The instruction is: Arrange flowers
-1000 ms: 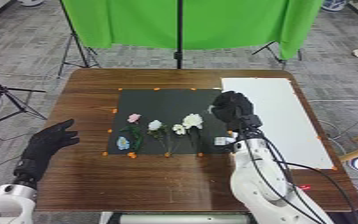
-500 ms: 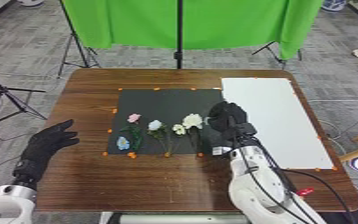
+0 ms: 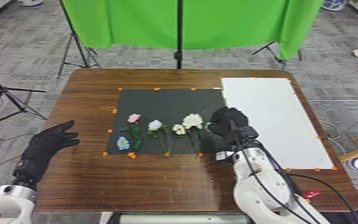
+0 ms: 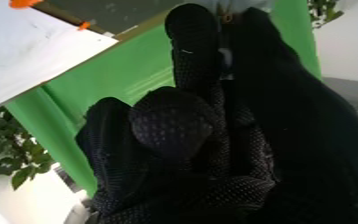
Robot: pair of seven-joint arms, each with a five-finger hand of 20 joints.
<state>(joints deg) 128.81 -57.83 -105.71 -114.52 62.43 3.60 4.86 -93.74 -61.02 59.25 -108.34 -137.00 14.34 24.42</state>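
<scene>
Brown wood of the table (image 3: 158,185) is being covered near its centre by a dark mat (image 3: 171,100), while a white sheet (image 3: 278,117) is being laid out along the right of the head view, and a green cloth (image 3: 122,30) is being hung behind. On the mat, left of centre in the frame, the flowers are being kept in a loose row: the pink flower (image 3: 134,118), with the blue flower (image 3: 123,143) below it, then the pale flower (image 3: 155,125), the small white flower (image 3: 179,129) and the large white flower (image 3: 192,120). The right hand (image 3: 229,121) is being held over the mat's right edge; its fingers are being kept curled and narrow, and a clear thing (image 4: 235,5), probably a vase, is apparently being pinched between fingertip and thumb. The left hand (image 3: 53,137) is being rested at the left of the frame, fingers relaxed and apart.

The step in hand is seemingly being given to placing the vase, no stem being gripped. Next, an upright, steady stand is being called for, well apart from the blooms, before release and a first stem's pickup.
</scene>
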